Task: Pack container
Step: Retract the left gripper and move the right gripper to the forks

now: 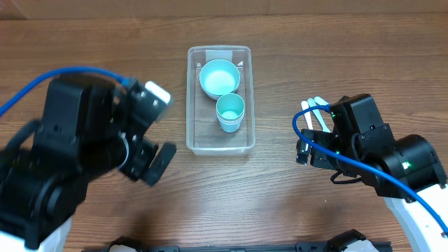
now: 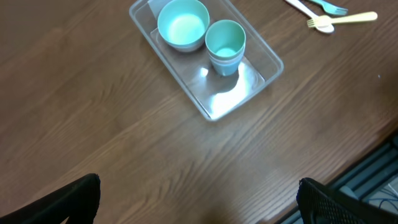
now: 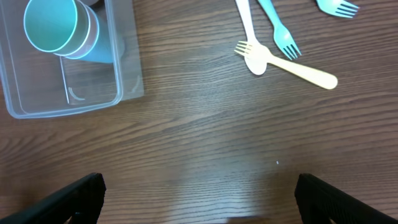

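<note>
Container [image 1: 218, 142] sits between left hand [image 2: 199, 202] and right hand [image 3: 200, 198], apart from both.

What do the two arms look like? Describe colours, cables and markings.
Both arms are black and boxy. The left arm has a blue cable and a white tab. The right arm has a blue cable, green lights and a white base. The left hand and right hand have black fingers.

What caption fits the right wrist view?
Open right gripper above the table; ahead, the container holding stacked cups, plus loose cutlery.
</note>
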You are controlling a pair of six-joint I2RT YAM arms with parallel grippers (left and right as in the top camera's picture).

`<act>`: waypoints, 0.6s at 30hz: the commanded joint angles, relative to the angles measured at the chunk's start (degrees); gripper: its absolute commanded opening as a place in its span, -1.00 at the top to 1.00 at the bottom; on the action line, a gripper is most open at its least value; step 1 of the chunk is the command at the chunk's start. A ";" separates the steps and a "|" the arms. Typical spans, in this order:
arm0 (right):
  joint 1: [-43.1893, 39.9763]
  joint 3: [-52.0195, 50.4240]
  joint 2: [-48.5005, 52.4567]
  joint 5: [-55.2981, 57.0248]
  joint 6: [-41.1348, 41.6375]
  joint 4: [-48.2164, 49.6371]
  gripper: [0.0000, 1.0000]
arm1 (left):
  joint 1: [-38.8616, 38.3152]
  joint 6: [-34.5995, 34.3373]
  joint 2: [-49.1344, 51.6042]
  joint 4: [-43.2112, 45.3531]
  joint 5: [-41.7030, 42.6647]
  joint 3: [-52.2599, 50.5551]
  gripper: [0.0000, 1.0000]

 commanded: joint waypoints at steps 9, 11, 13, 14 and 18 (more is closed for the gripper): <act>0.09 0.15 1.68 15.91 2.16 6.36 -1.00 | 0.35 1.84 1.09 2.25 0.33 -4.85 -1.00; 0.09 0.13 1.86 18.49 2.12 7.54 -1.00 | 0.35 1.84 2.19 2.25 0.33 -4.85 -1.00; -0.57 0.13 3.04 21.68 0.44 8.20 -1.00 | 0.35 1.84 2.91 2.25 0.33 -4.85 -1.00; -2.38 0.13 4.35 21.18 -1.07 8.11 -1.00 | 0.35 1.84 3.26 2.25 0.33 -4.85 -1.00; -16.20 0.13 11.30 15.06 -6.88 10.58 -0.97 | 0.35 1.84 5.09 2.25 0.33 -4.85 -1.00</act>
